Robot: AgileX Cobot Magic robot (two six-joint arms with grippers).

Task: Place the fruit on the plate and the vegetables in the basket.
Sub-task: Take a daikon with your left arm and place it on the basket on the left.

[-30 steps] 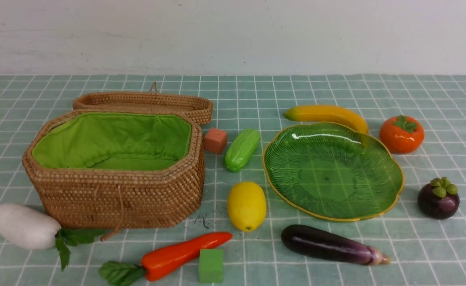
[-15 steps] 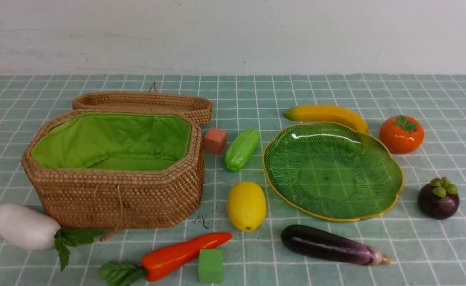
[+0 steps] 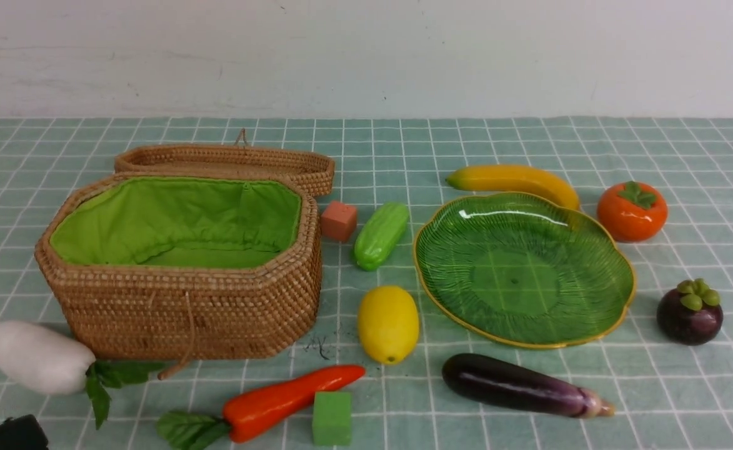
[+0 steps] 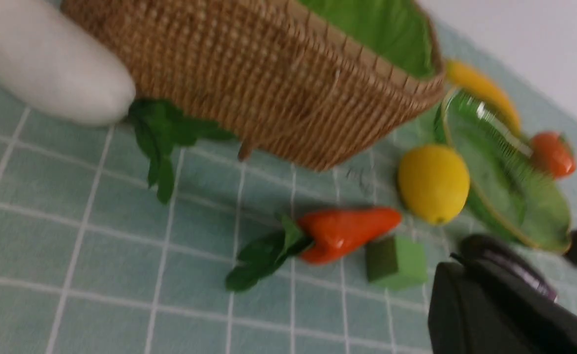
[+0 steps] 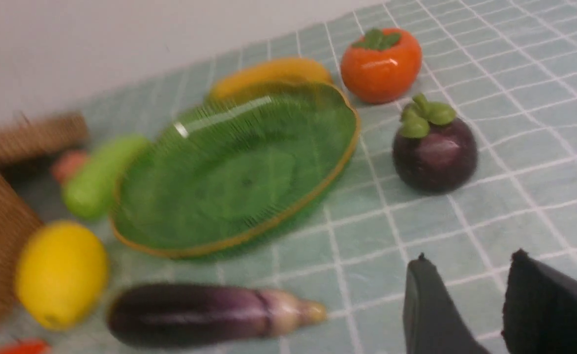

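In the front view the open wicker basket [image 3: 185, 306] stands at left and the green glass plate [image 3: 522, 269] at right, both empty. The lemon [image 3: 388, 324], banana [image 3: 516, 180], persimmon [image 3: 632, 211] and mangosteen [image 3: 689, 312] lie around the plate. The radish [image 3: 38, 356], carrot [image 3: 285, 400], cucumber [image 3: 380, 235] and eggplant [image 3: 516, 385] lie on the cloth. My left gripper [image 3: 10, 434] shows at the near left corner, close to the radish; its jaws are a blurred dark mass [image 4: 490, 305]. My right gripper [image 5: 470, 255] is open and empty, above the cloth near the mangosteen [image 5: 435, 152].
A salmon cube [image 3: 339, 220] sits between basket and cucumber. A green cube [image 3: 332, 417] touches the carrot's near side. The basket's lid [image 3: 229, 159] lies open behind it. A white wall bounds the table's far edge.
A black part of my left arm has come into the front view's near left corner. The objects have not moved.
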